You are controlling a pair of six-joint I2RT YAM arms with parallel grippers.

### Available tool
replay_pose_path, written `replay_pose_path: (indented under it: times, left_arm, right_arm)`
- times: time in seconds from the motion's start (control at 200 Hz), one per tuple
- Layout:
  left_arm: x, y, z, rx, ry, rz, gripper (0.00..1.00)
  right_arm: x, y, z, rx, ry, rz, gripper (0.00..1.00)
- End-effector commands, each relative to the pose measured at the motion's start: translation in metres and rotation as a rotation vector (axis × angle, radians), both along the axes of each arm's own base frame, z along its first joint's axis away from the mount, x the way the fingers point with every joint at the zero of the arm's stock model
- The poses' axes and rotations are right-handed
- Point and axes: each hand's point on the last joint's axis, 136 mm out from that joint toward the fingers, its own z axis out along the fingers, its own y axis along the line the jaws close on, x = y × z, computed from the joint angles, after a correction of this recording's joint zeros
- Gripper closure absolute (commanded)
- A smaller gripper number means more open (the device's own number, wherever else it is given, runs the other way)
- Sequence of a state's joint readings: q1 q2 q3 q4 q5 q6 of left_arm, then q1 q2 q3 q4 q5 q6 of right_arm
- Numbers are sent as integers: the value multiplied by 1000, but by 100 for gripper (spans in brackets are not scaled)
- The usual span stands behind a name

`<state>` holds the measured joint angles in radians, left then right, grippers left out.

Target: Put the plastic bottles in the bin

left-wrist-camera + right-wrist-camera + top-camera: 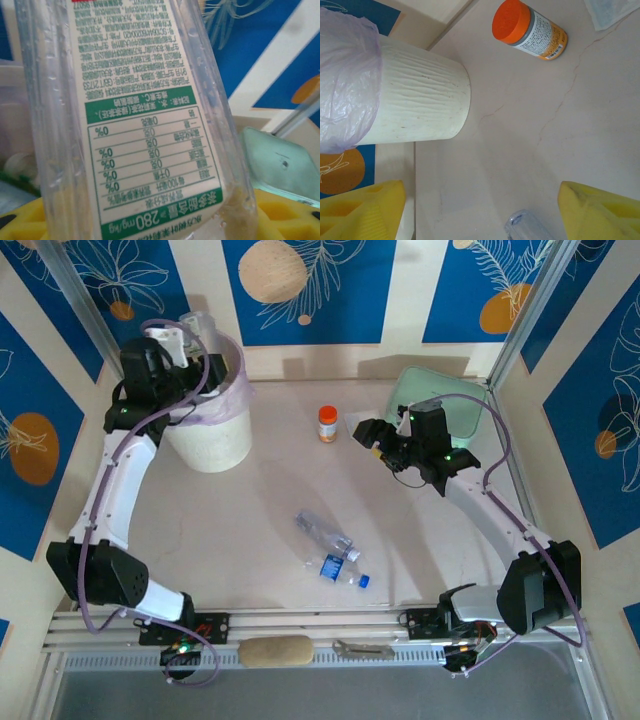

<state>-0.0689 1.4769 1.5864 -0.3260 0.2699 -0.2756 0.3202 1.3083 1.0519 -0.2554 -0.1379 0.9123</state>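
Over the bin [212,435] at the far left, the left arm stretches forward, its left gripper [190,348] clamped on a clear bottle [145,125] with a green-and-white label, above the pink liner [238,392]. The right arm bends toward mid-table, its right gripper [375,435] spread wide, holding nothing. Two bottles [325,532] lie on the table [250,540] nearer the bases.

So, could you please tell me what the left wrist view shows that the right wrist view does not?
Left wrist, not right: the printed label of the clear bottle held in the left gripper. Right wrist, not left: the orange-capped jar and the ribbed wall of the white bin. Both: yellow gripper fingers at the bottom and blue patterned wall.
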Motion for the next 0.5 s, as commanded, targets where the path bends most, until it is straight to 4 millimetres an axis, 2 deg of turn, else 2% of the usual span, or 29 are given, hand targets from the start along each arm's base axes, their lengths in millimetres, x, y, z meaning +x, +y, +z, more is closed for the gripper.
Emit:
replay_pose_path:
  times: [0.0, 0.3, 0.425, 0.495]
  left_arm:
    - [13, 24, -1, 34, 7, 50, 52]
    - [38, 41, -46, 1, 145, 60, 52]
    - [42, 42, -53, -16, 161, 61, 51]
    - [43, 42, -54, -21, 163, 61, 47]
  right_arm:
    - [-2, -3, -5, -13, 12, 5, 19]
    - [-5, -5, 0, -7, 7, 1, 19]
    - [-7, -6, -1, -10, 9, -3, 19]
    - [-8, -7, -1, -10, 9, -4, 19]
